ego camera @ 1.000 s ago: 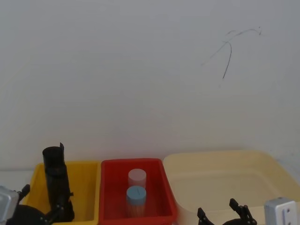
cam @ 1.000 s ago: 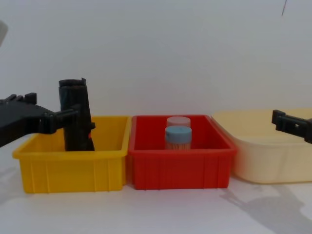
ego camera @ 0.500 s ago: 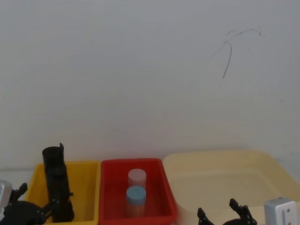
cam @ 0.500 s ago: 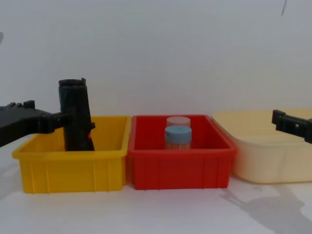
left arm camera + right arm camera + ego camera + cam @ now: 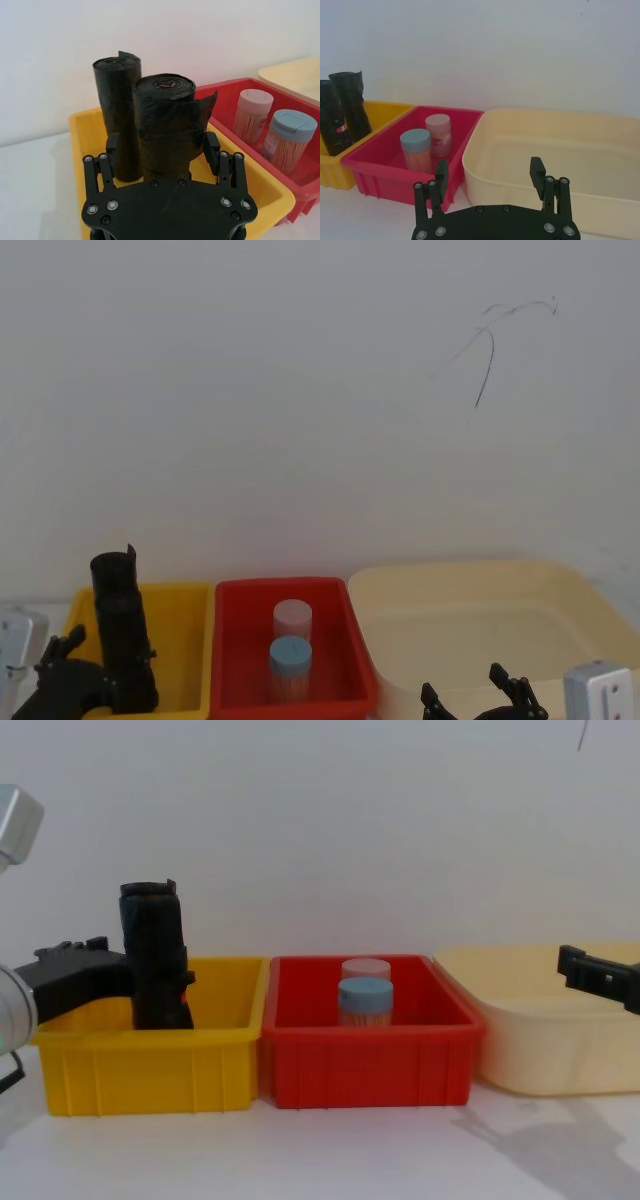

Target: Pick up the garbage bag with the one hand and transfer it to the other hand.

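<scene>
Bag [image 5: 167, 125] stands upright in the yellow bin [image 5: 255, 185], beside a second roll [image 5: 117, 100]; left end effector [image 5: 161, 146] spread astride its middle; probably light, stiff, slippery, so pinch mid-body firmly; right end effector [image 5: 489, 175] spread, near the tub [image 5: 545, 130].

Plain white wall [image 5: 250, 420] rising behind the work, evenly and softly lit. A thin dark curved scratch [image 5: 491, 360] marks it high above the right hand [image 5: 463, 688]. Below lies a white desk [image 5: 350, 1160], with a faint grey shadow [image 5: 530, 1135] beneath that hand
</scene>
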